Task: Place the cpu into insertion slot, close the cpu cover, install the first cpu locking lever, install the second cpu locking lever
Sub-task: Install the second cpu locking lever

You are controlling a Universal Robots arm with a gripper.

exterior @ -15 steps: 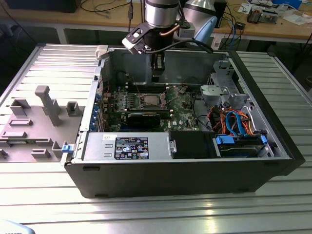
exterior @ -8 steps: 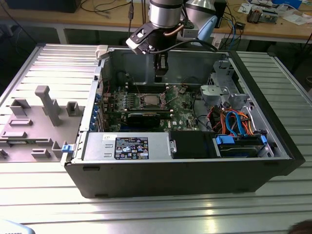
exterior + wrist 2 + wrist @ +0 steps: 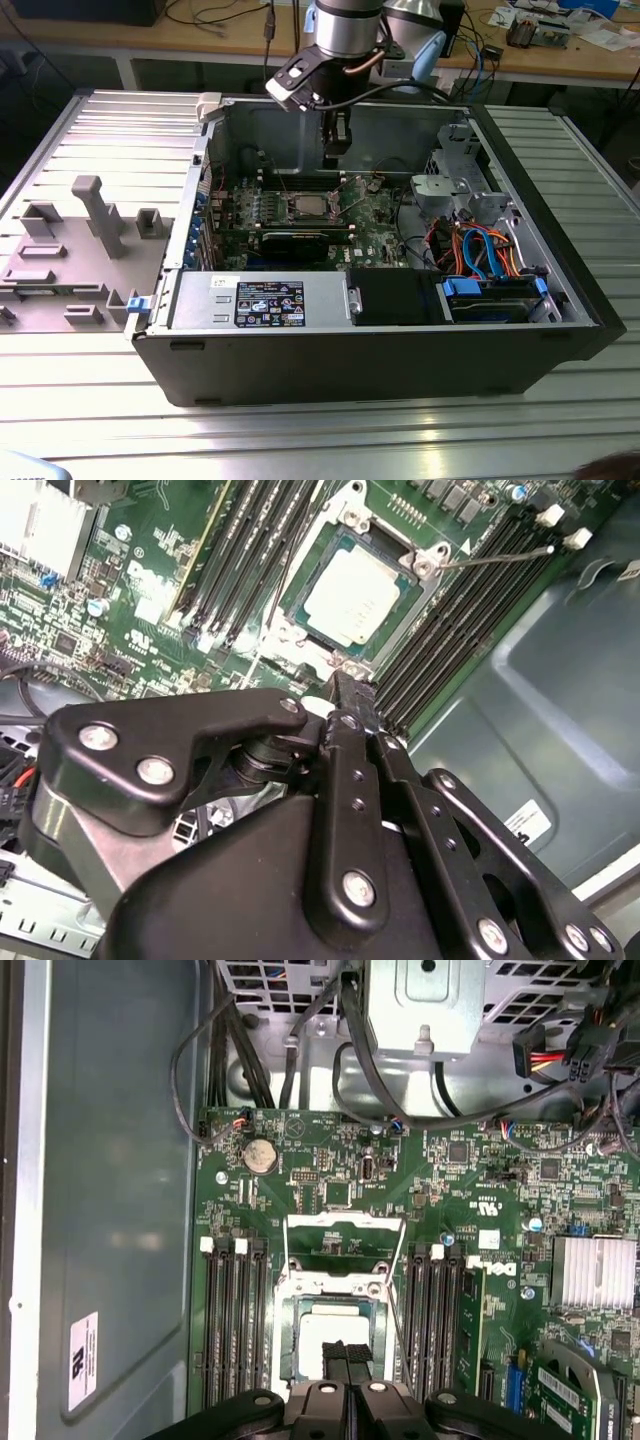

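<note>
The cpu [image 3: 352, 592] [image 3: 315, 1335], a small square chip with a dull silver top, lies flat in the insertion slot [image 3: 428, 566] [image 3: 281, 1305] on the green board. The cpu cover [image 3: 345, 1228] appears swung up off the chip at the slot's edge. A thin wire locking lever [image 3: 495, 557] sticks out sideways from one corner of the slot. My gripper [image 3: 345, 692] [image 3: 347, 1352] [image 3: 337, 150] hangs just above the chip with its black fingers shut together and nothing between them. In the exterior view the slot [image 3: 307, 207] sits below the gripper inside the open case.
Long memory slots [image 3: 232, 1320] [image 3: 250, 550] flank the socket on both sides. A silver heatsink [image 3: 595, 1270] and the grey case wall [image 3: 120, 1210] lie further out. Cables and a drive cage [image 3: 480, 250] fill the exterior view's right; a grey fixture tray [image 3: 80, 230] lies at its left.
</note>
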